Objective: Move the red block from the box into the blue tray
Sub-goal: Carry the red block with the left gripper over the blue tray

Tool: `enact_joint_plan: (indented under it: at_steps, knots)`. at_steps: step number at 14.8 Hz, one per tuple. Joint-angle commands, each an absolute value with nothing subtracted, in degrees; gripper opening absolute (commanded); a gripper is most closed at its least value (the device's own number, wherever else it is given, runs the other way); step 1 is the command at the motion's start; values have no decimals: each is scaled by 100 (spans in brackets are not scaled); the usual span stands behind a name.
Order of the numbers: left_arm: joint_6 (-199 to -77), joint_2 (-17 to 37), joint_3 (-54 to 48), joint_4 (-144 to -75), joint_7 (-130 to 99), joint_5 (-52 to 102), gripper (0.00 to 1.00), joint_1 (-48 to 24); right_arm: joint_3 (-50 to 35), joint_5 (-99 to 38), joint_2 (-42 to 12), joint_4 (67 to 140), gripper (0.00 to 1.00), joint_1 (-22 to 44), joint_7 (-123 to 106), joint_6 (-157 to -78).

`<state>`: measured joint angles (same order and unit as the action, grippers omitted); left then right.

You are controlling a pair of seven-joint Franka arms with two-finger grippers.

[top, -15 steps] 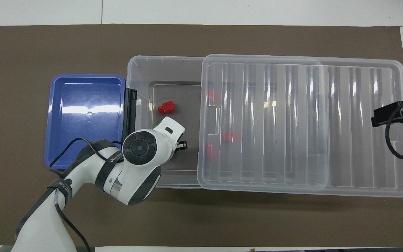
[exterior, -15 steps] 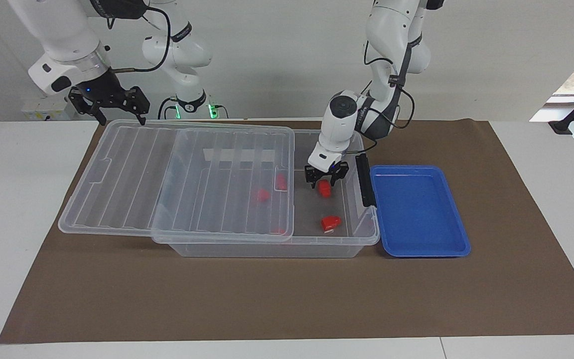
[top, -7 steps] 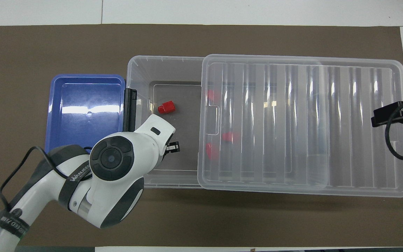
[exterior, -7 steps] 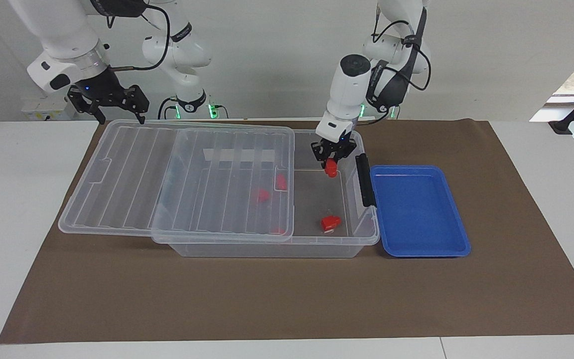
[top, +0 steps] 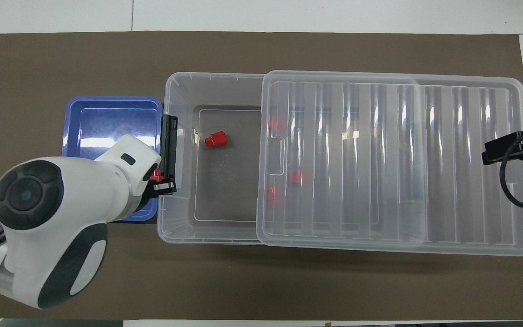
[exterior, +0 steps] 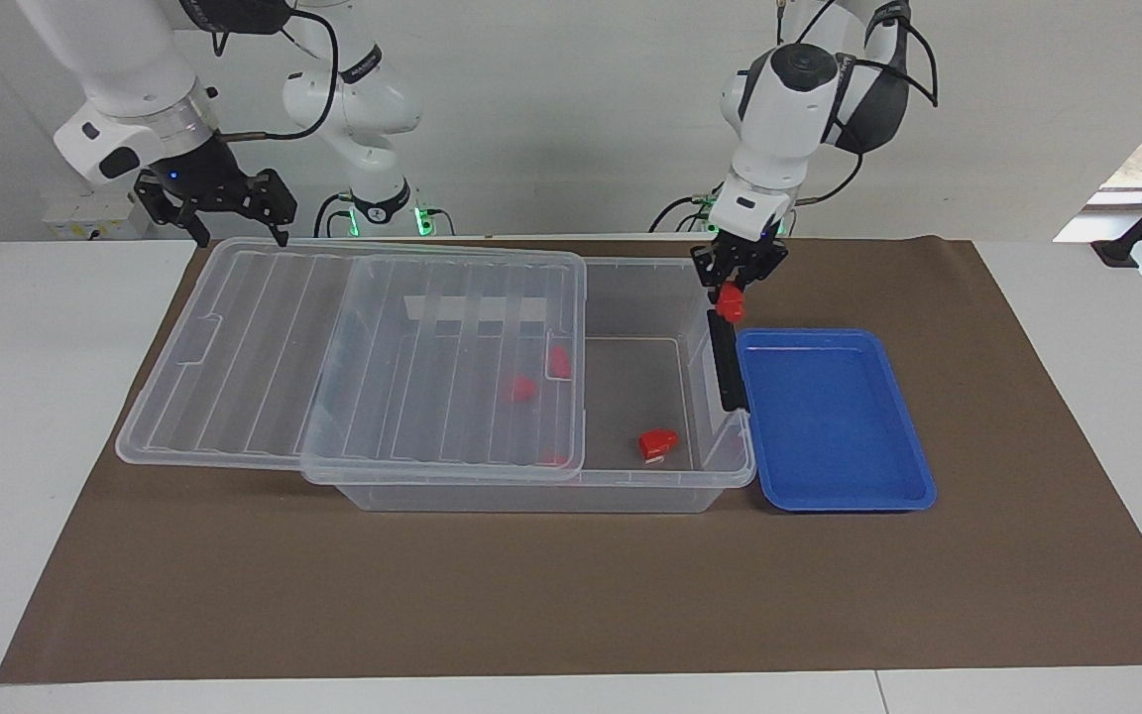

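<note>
My left gripper (exterior: 734, 288) is shut on a red block (exterior: 730, 301), raised over the box's end wall with the black latch handle (exterior: 726, 359), beside the blue tray (exterior: 834, 416). In the overhead view the gripper (top: 158, 178) shows the red block (top: 155, 173) at the tray's edge (top: 111, 103). The clear box (exterior: 630, 476) holds another red block (exterior: 657, 443) on its bare floor, and more red blocks (exterior: 521, 388) under the slid-aside lid (exterior: 363, 347). My right gripper (exterior: 224, 203) waits open over the middle of the lid's right end.
The lid (top: 393, 159) covers most of the box (top: 189, 81) and overhangs it toward the right arm's end. A brown mat (exterior: 571, 595) covers the table. The loose red block (top: 215, 139) lies in the uncovered part.
My left gripper has lifted the red block out of the box and carried it up and toward the blue tray. The right arm has not moved.
</note>
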<state>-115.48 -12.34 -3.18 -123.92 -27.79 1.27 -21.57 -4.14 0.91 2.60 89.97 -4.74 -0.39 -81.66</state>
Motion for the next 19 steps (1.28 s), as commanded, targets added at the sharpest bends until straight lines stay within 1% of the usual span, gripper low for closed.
enact_joint_plan:
  at_steps: [1,4,5,6,7,9,10,11,12,13,16,18,19]
  knots:
    - [-11531,-1239,-352,-12445,-1666,97,0,-1435,-439,79,334,9088,100,-527,26,-8156]
    - [-11706,-1126,-352,-12585,-741,105,0,-819,-387,79,369,9150,100,-676,-61,-8244]
    - [-11907,-986,-352,-12664,-469,105,0,-661,-352,36,352,9115,100,-807,-296,-8305]
    - [-12283,-732,-352,-12752,-274,105,0,-537,-308,44,325,9123,100,-1078,-751,-8593]
    - [-12609,-477,-352,-12779,-246,105,0,-527,-299,61,334,9236,90,-1420,-1165,-8952]
    - [-12945,-55,-352,-12788,-237,105,0,-527,-290,114,308,9534,63,-1975,-1458,-9305]
    - [-13190,173,-352,-12788,-220,105,0,-527,-290,114,342,9893,43,-2230,-1572,-9673]
    - [-13532,341,-352,-12788,-211,105,0,-519,-290,123,421,10297,22,-2328,-1695,-10103]
    - [-13727,473,-343,-12788,-202,105,0,-492,-281,140,439,10518,4,-2364,-1775,-10360]
    - [-13833,614,-343,-12788,-202,105,0,-396,-273,219,309,10547,0,-2425,-1949,-10536]
    - [-13948,729,-352,-12832,-193,105,0,-238,-281,290,-262,10616,0,-2751,-2364,-11125]
    - [-13896,721,-352,-12867,-220,105,0,-237,-281,290,-220,10845,0,-2681,-2347,-11188]
    - [-13869,712,-352,-12876,-220,105,38,-237,-281,290,-211,10924,0,-2672,-2355,-11188]
